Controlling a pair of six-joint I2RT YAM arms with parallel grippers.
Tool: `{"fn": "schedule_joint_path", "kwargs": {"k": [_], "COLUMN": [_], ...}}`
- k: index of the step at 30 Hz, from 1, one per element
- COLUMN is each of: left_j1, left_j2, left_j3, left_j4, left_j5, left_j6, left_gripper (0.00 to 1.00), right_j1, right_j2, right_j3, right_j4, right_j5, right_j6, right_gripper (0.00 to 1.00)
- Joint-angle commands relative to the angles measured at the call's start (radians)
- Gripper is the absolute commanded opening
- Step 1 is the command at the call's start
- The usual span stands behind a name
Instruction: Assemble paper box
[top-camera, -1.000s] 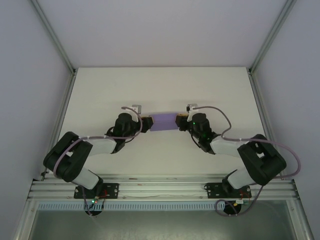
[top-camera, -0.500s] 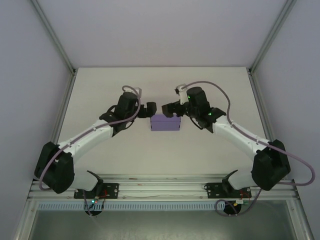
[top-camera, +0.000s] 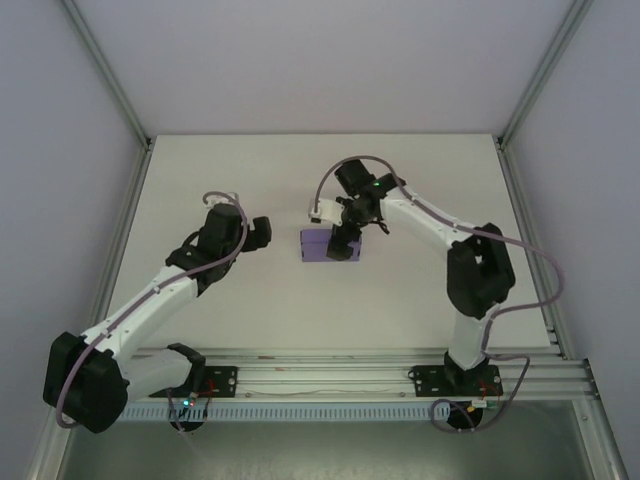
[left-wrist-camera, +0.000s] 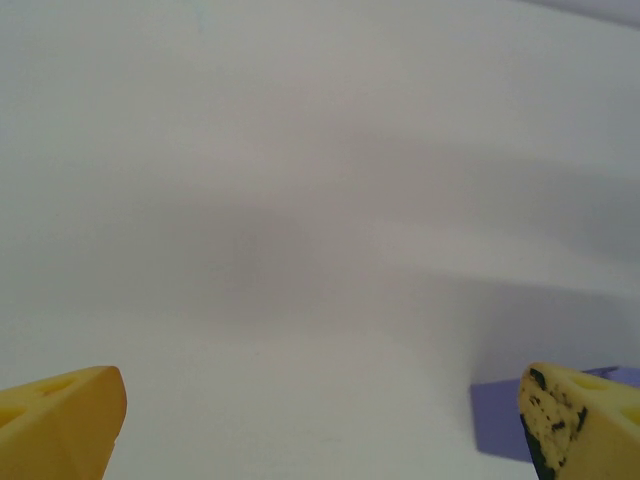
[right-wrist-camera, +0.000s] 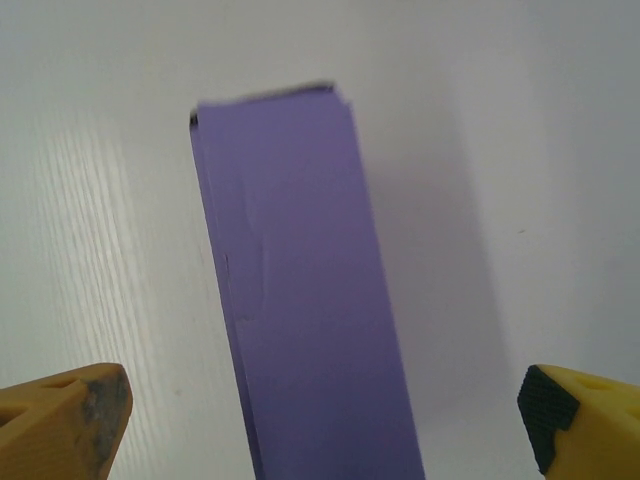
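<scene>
1. Counting the scene: one purple paper box (top-camera: 315, 248), two arms and two end effectors, each with two yellow fingertips (right-wrist-camera: 65, 420).
2. The box lies flat near the middle of the smooth white bench (top-camera: 420, 290). It is a slim rectangular card shape with a matte face and a faint crease.
3. The left end effector (top-camera: 258, 232) sits at 9 o'clock from the box, apart from it, spread wide and holding nothing.
4. The right end effector (top-camera: 345, 240) hangs over the box's 3 o'clock end. It is spread wide, with both fingertips clear of the card, and grips nothing.
</scene>
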Motion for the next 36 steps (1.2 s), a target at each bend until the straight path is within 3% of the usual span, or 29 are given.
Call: {"fn": "schedule_joint_path", "kwargs": {"k": [1, 9, 15, 17, 24, 28, 30, 32, 36], "left_j1": [0.009, 0.01, 0.009, 0.01, 0.009, 0.01, 0.01, 0.01, 0.01], "left_j2": [-0.031, -0.037, -0.068, -0.078, -0.111, -0.108, -0.105, -0.103, -0.103], "left_j3": [-0.021, -0.023, -0.037, -0.042, -0.049, -0.051, -0.051, -0.049, -0.049], "left_j4": [-0.043, -0.059, -0.059, -0.052, -0.033, -0.028, -0.027, -0.029, -0.023], "left_j5": [-0.063, -0.085, -0.089, -0.09, -0.1, -0.102, -0.102, -0.104, -0.109], "left_j6": [-0.024, -0.029, -0.025, -0.019, -0.008, -0.017, -0.019, -0.018, -0.011], "left_gripper": [1.0, 1.0, 1.0, 1.0, 1.0, 1.0, 1.0, 1.0, 1.0], "right_j1": [0.023, 0.076, 0.095, 0.102, 0.111, 0.112, 0.117, 0.126, 0.147], "right_j2": [0.058, 0.122, 0.11, 0.103, 0.079, 0.085, 0.08, 0.066, 0.0], "right_j3": [0.06, 0.044, 0.021, 0.015, -0.082, -0.153, -0.196, -0.243, -0.316], "right_j4": [-0.113, 0.012, 0.114, 0.131, 0.372, 0.476, 0.507, 0.517, 0.487], "right_j5": [0.133, 0.29, 0.396, 0.448, 0.683, 0.711, 0.715, 0.724, 0.676], "right_j6": [-0.079, -0.06, -0.013, -0.013, -0.057, -0.115, -0.152, -0.179, -0.139], "right_gripper": [0.95, 0.8, 0.51, 0.48, 0.48, 0.49, 0.55, 0.68, 0.84]}}
